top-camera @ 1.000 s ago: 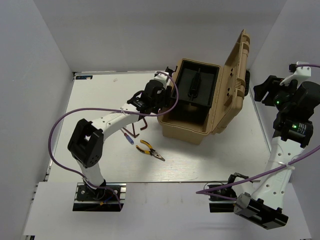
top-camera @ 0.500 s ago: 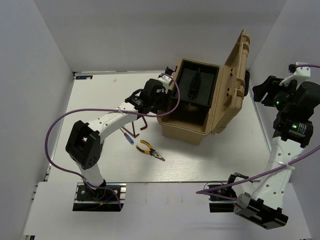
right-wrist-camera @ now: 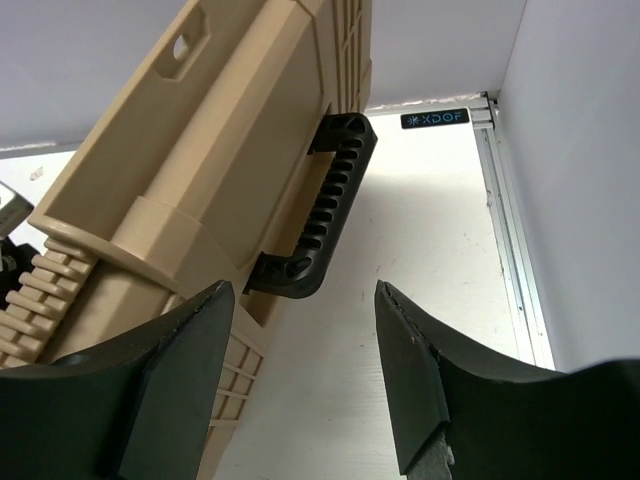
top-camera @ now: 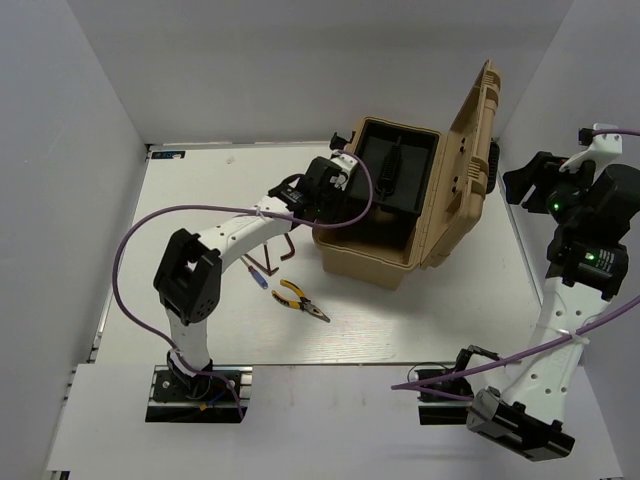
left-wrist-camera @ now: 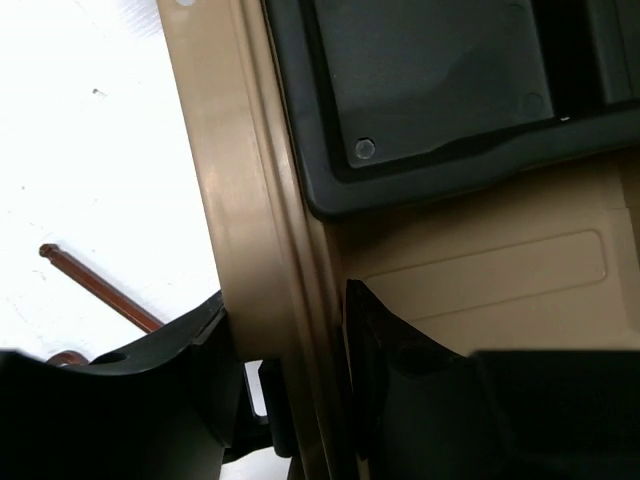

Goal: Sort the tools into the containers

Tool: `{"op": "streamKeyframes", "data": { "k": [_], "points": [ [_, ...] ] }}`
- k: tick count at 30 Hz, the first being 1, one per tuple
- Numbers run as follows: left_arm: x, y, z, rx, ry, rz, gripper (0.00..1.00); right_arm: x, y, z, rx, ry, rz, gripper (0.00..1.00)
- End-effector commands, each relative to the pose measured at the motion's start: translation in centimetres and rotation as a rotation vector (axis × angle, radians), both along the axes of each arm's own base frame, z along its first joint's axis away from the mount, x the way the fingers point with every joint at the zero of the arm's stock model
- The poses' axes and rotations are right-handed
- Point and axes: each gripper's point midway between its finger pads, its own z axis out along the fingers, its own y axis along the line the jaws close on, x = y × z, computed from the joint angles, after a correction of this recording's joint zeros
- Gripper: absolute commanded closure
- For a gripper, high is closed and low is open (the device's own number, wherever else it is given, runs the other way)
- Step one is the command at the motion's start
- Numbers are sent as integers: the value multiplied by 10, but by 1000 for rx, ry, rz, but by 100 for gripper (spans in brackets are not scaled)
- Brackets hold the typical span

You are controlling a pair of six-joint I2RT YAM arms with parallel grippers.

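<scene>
**Tool handling at the toolbox rim**

Left gripper (left-wrist-camera: pixel 285 300) stands part open, its fingers (left-wrist-camera: pixel 385 335) straddling the tan side wall of the toolbox (top-camera: pixel 370 250). Nothing is seen held, and whether the pads touch the wall cannot be told. Right gripper (right-wrist-camera: pixel 305 290) is spread wide and empty, with the box's carrying handle (right-wrist-camera: pixel 320 210) well ahead of its fingertips. One brown hex key (left-wrist-camera: pixel 100 285) lies on the table (left-wrist-camera: pixel 80 120) just outside the outer left finger. Pliers (top-camera: pixel 301 300) and blue-tipped screwdriver (top-camera: pixel 259 272) lie farther back, behind the left fingers toward that arm's base.

Judged handling:
- **Hex key:** light, rigid, thin and probably slick. It lies flat, so it is best pinched across its long leg.
- **Pliers:** likely the heaviest tool. Both rubbery handles should be gripped near the pivot.
- **Screwdriver:** round, so it may roll. Its handle is the place to take hold.
</scene>
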Motion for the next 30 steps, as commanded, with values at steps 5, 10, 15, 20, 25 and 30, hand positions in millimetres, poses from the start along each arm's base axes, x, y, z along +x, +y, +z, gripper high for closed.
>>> {"op": "streamKeyframes", "data": {
  "k": [5,10,15,20,25,30],
  "points": [
    [-1,27,-19,126,42,66,89,-12,10,25,-5,-67,25,35],
    [5,19,-5,27,55,130,100,-14,11,25,-6,-68,25,35],
    [-1,21,-15,-57,122,244,100,-18,13,24,-10,-67,26,35],
    [-10,27,-27,-143,143,348,100,-22,7,26,-22,-71,-19,35],
    [-5,40,-25,-189,138,488,100,-23,-4,25,-34,-64,-82,35],
    [0,42,-26,-208,165,565,100,-24,-3,25,-34,-63,-79,35]
  ]
}}
